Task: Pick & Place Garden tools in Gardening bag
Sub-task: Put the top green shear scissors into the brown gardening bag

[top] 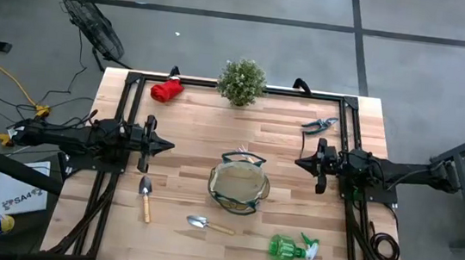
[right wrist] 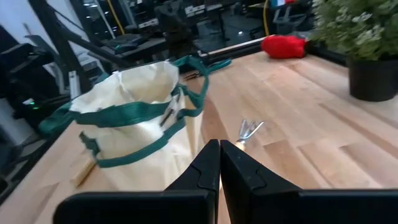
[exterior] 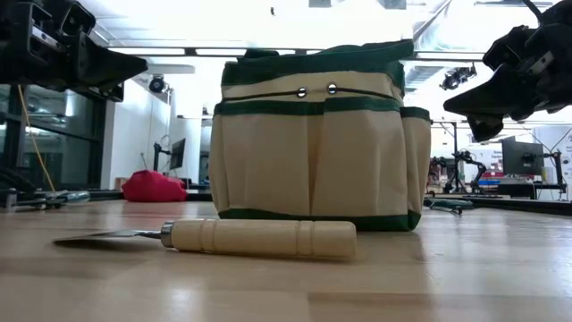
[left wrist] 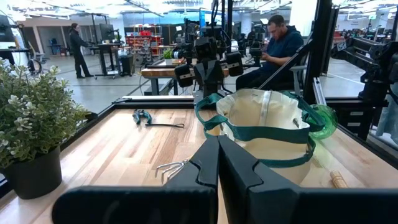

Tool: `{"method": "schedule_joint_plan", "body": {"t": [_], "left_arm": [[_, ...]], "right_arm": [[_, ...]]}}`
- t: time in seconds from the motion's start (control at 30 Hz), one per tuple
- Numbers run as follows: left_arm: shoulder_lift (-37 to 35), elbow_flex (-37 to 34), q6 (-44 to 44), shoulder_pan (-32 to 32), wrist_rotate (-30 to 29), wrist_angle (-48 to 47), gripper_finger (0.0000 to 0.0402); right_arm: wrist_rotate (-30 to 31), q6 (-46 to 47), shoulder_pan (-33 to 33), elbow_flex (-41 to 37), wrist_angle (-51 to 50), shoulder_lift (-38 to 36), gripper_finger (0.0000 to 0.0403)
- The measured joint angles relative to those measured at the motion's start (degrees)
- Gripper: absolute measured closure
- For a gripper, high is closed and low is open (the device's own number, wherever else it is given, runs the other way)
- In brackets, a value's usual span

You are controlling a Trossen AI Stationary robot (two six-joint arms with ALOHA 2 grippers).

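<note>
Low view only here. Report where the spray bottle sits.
Observer: The spray bottle lies on its side near the table's front edge, to the right of the trowel you can see.
Operator: Count the trowels.
Observer: Two. The second trowel lies left of the bag, on the table in front of the left tool.
Operator: Report the bag's inside.
Observer: From above it looks empty; nothing has been placed in it yet.

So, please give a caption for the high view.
Both grippers, left and right, shut beside the gardening bag, tools scattered.
</note>
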Motion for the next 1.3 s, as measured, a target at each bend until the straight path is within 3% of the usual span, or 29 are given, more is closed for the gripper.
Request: {"method": "schedule_joint_plan", "body": {"t": [0.3,0.4,0.6,0.67,1.03,1.3], "left_arm": [[-0.02,0.0,0.0,0.0,0.02,-0.02,0.0401],[0.0,0.0,0.0,0.0,0.0,-0.02,0.0402],[-0.02,0.0,0.0,0.02,0.0,-0.02,0.0402],[0.0,0.0,0.0,0.0,0.0,-0.01,0.0402],[0.0,0.0,0.0,0.02,0.0,-0.02,0.0402],[-0.01,0.0,0.0,0.01,0.0,-0.02,0.0402]], "right_arm": [[-0.18,1.76,-0.02,0.0,-0.02,0.02,0.04],[-1.39,10.71,0.01,0.0,-0.02,0.02,0.04],[3.59,40.96,0.01,0.0,0.23,0.02,0.04],[4.46,45.78,0.01,0.0,0.32,0.02,0.04],[5.17,53.5,0.01,0.0,0.34,0.02,0.04],[6.99,50.78,-0.02,1.1,0.29,0.12,0.04]]}}
